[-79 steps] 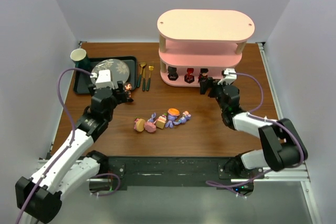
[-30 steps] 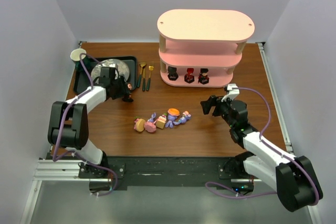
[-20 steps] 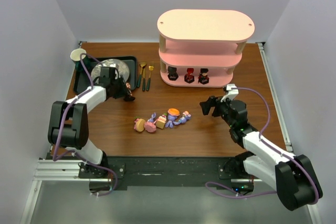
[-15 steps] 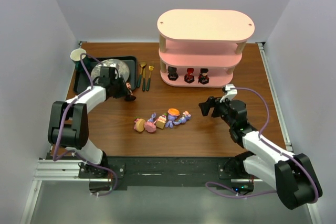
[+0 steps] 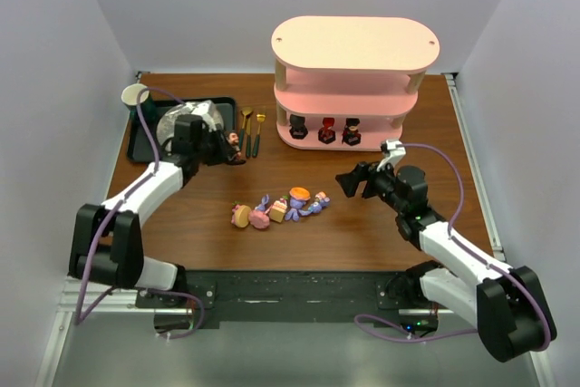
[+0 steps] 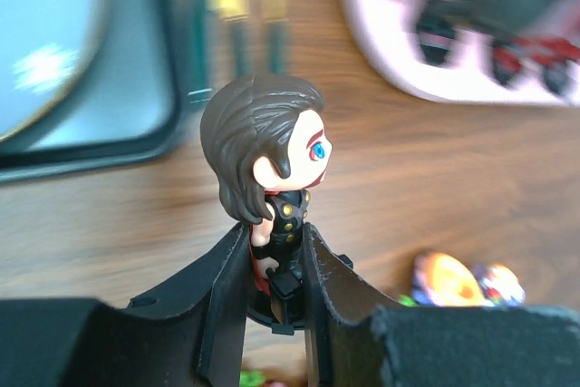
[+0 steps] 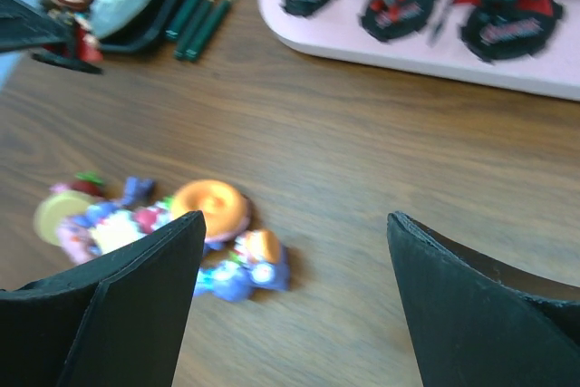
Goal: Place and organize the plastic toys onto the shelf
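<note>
Left wrist view gives you the key fact: your left fingers [image 6: 222, 305] are clamped on the legs of a dark-haired figurine [image 6: 272, 147], which stands upright between them. From above, the shelf [image 5: 355, 43] lies to the right of that hand and slightly farther back, its bottom tier already holding three dark figurines, so I'd carry yours rightward, head up. Your right fingers [image 7: 118, 305] are spread wide and empty, nearer the loose toys [image 5: 281, 208] on the bench [image 5: 362, 237].
</note>
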Available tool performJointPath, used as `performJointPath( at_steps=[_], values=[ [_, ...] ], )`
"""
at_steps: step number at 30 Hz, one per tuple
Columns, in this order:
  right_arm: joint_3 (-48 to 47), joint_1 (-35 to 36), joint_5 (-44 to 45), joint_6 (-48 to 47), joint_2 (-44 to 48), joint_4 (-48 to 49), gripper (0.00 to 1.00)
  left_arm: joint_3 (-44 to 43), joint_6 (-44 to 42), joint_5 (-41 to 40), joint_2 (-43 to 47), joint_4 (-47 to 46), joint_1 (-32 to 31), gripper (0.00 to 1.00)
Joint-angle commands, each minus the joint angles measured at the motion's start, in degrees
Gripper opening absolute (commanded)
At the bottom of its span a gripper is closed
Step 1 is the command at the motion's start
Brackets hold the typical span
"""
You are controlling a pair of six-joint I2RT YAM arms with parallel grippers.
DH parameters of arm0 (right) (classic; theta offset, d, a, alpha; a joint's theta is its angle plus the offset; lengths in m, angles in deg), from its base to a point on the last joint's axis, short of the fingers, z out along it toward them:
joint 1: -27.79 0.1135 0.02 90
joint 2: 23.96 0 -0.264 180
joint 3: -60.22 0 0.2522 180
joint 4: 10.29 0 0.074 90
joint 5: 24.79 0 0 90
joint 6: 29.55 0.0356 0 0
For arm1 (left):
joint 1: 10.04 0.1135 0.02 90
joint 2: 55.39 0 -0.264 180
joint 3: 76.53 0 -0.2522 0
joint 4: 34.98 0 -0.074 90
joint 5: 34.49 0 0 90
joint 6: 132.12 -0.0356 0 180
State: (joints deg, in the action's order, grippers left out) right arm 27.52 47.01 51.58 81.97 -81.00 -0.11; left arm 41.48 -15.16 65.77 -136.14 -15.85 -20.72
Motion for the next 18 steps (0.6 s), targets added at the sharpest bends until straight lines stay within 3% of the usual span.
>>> performJointPath(
  at_steps=[1,10,18],
  values=[
    [-5.4,1.43,-4.21,4.23,0.52,-1.0,0.85,1.46,-3.84,-3.75,6.74,-7.64,-8.02,0.22],
    [-12.08,7.05,-4.57,11.17,0.17,-3.64,0.85,10.42,-9.82,-8.68,14.04,-23.8,-21.3,0.22],
    [-16.57,10.75,-7.99,15.22,-6.15,0.4,0.85,14.91,-14.04,-6.22,12.29,-36.72,-27.02,0.22]
  ],
)
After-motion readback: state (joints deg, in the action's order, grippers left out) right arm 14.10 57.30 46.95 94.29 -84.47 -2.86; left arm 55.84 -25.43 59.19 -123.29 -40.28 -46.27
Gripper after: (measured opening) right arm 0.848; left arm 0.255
